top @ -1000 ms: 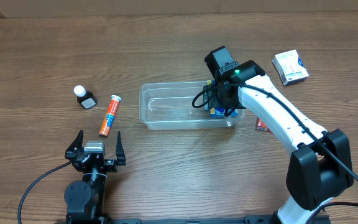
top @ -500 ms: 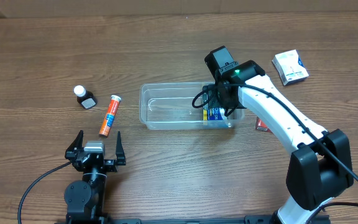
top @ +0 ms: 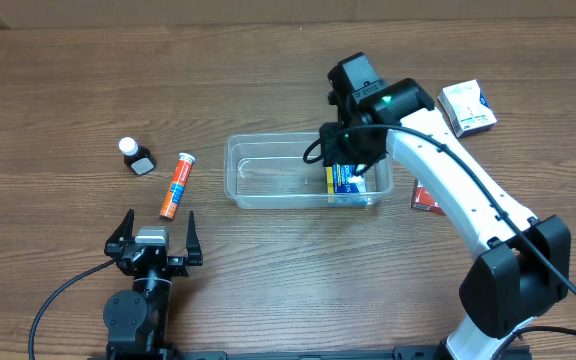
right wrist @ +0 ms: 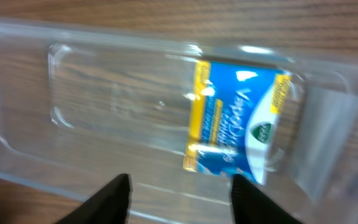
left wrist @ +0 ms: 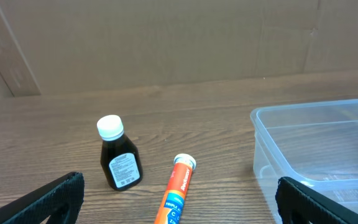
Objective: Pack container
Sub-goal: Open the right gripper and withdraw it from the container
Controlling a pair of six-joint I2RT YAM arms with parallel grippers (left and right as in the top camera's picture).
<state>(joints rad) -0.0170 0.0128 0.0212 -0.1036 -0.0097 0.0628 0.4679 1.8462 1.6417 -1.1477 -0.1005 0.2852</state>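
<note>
The clear plastic container (top: 268, 172) lies mid-table; it also shows in the left wrist view (left wrist: 316, 143) and the right wrist view (right wrist: 104, 106). A blue and yellow box (top: 345, 181) lies inside its right end, seen in the right wrist view (right wrist: 238, 121). My right gripper (top: 353, 158) hangs open and empty above that box (right wrist: 182, 193). My left gripper (top: 154, 238) rests open and empty near the front edge (left wrist: 179, 205). An orange tube (top: 177, 185) (left wrist: 176, 193) and a dark bottle with a white cap (top: 136, 157) (left wrist: 119, 155) lie left of the container.
A white box (top: 467, 107) lies at the back right. A red box (top: 424, 198) lies right of the container, partly hidden under my right arm. A cardboard wall (left wrist: 166, 43) stands behind the table.
My right gripper has let go of the blue and yellow box, which now lies in the container's right end. The gripper has partly closed and lifted back a little. The left arm has not moved.
</note>
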